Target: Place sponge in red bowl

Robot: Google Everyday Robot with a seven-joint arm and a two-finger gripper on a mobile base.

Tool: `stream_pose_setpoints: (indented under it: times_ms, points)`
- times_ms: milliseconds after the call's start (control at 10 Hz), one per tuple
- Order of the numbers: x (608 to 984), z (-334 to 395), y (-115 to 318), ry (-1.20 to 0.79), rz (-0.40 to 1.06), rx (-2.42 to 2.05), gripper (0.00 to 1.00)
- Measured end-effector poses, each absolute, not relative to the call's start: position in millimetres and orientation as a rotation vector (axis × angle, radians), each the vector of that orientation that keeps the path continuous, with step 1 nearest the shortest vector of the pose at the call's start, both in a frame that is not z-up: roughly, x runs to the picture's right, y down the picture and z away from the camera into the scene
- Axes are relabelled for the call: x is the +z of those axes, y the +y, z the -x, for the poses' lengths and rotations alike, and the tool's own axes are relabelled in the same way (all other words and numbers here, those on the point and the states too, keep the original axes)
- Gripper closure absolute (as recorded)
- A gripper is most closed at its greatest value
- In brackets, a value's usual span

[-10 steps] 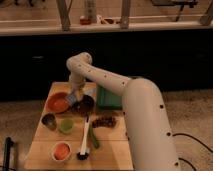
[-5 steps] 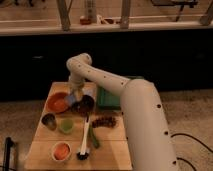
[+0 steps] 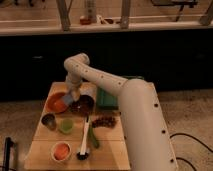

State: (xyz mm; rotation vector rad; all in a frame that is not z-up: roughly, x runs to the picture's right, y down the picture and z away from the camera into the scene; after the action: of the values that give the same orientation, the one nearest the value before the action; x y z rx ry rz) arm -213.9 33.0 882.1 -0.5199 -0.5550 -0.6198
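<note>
The red bowl (image 3: 55, 103) sits at the back left of the wooden table (image 3: 40, 150). Its right rim almost touches a dark brown bowl (image 3: 84, 105). My gripper (image 3: 71, 98) reaches down from the white arm to the spot between the two bowls, at the red bowl's right edge. It is shut on the sponge (image 3: 67, 100), a small blue-grey block that hangs just over the red bowl's right rim.
In front of the bowls stand a small metal cup (image 3: 48, 120) and a green cup (image 3: 66, 125). A white bowl with orange contents (image 3: 61, 150) is at the front. A dish brush (image 3: 84, 142), a dark reddish bunch (image 3: 103, 121) and a green box (image 3: 106, 98) lie to the right.
</note>
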Motion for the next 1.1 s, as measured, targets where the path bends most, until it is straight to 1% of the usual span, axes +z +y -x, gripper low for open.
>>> stream_pose_setpoints:
  times_ms: [500,1100]
  points:
    - [877,234,30,-0.609,0.479,-0.661,1.00]
    - [877,252,29,-0.659,0.465,-0.695,1.00]
